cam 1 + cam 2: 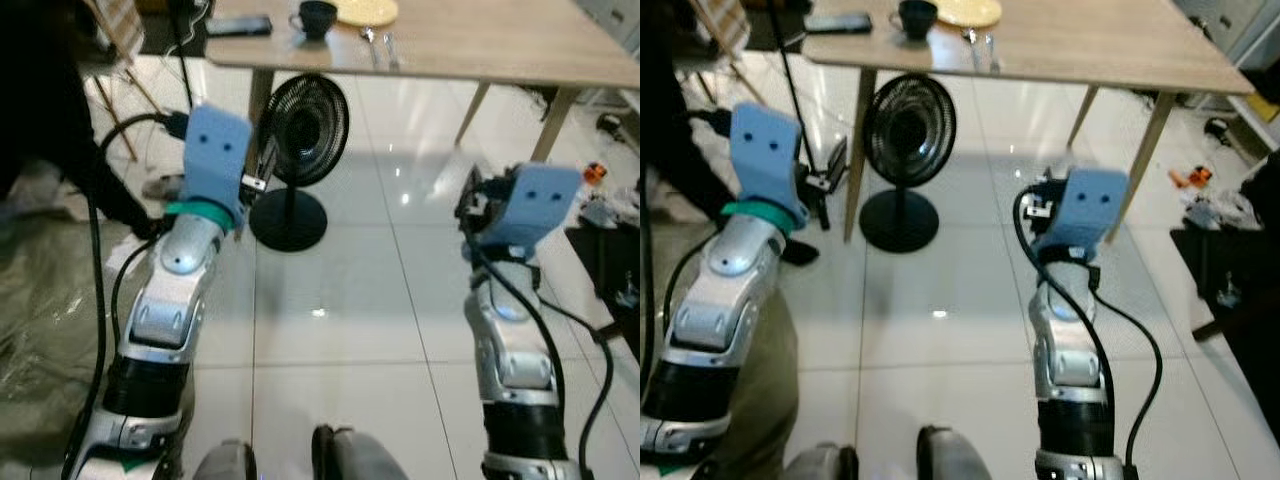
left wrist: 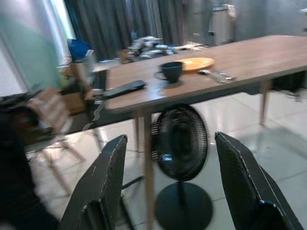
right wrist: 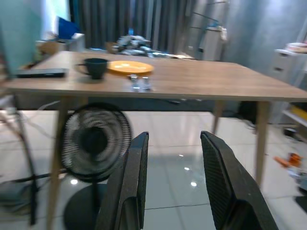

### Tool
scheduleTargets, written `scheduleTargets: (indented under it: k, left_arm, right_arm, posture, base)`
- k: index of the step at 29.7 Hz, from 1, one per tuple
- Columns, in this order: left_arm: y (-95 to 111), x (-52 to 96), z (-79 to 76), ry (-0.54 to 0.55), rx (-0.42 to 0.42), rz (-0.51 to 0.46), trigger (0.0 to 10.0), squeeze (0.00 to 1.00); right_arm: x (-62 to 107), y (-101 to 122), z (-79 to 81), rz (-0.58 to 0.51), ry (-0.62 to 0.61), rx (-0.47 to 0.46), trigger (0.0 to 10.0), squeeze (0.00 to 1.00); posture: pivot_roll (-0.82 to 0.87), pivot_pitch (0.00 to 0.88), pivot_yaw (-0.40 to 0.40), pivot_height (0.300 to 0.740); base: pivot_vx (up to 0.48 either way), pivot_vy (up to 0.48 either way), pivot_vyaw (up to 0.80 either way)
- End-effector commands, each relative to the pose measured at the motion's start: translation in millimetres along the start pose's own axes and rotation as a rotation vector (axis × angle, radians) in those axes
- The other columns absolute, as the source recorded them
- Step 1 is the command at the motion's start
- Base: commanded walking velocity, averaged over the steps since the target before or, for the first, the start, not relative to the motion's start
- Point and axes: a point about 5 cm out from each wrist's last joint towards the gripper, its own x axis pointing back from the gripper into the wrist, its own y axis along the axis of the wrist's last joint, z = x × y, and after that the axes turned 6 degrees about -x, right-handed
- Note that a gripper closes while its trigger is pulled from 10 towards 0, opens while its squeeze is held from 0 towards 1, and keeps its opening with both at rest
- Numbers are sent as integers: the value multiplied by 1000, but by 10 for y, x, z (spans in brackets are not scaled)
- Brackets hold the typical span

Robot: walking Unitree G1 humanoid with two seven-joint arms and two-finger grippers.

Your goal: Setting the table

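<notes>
Long light-wood dining table [image 3: 201,79] stands ahead of the robot, well apart from both grippers. On it sit a dark teal mug [image 3: 94,67], a round yellow plate [image 3: 129,66] just beside the mug, two pieces of silver cutlery [image 3: 139,82] in front of the plate, and a flat black device [image 2: 123,88] near the table's corner by the left arm. Left gripper [image 2: 170,184] is raised in the air, fingers [image 2: 103,182] spread wide with nothing between them, pointed at the table's corner leg and the fan. Right gripper [image 3: 172,184] is also held up, fingers [image 3: 223,182] apart and empty, aimed under the tabletop. Black round-base floor fan [image 1: 297,150] stands on the glossy white tile floor [image 1: 400,300] beside the table leg, under the table's near edge. Wrist views show the tabletop edge-on with dark curtains [image 3: 124,19] and a cluttered far side behind it; head views look down on both silver arms with light-blue wrist blocks [image 1: 215,160] and black cables. Head views also show orange and dark clutter [image 1: 1195,190] on the floor to the right, and a dark-clothed person [image 1: 60,130] at the left edge. Wrist views are slightly blurred.
</notes>
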Motion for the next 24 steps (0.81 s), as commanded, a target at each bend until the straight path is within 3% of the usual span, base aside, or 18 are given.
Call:
scheduleTargets:
  k: [1,24]
  left_arm:
    - [-36,10,-47,-14,0,12,10000,0]
    - [-35,12,-56,-15,2,12,10000,0]
  right_arm:
    - [-1,-23,-53,8,-15,9,10000,0]
    - [4,-30,-53,12,-14,12,10000,0]
  posture:
    - [-14,0,-2,740]
    - [-13,2,-4,740]
  base:
    - [-326,0,0]
    - [-328,0,0]
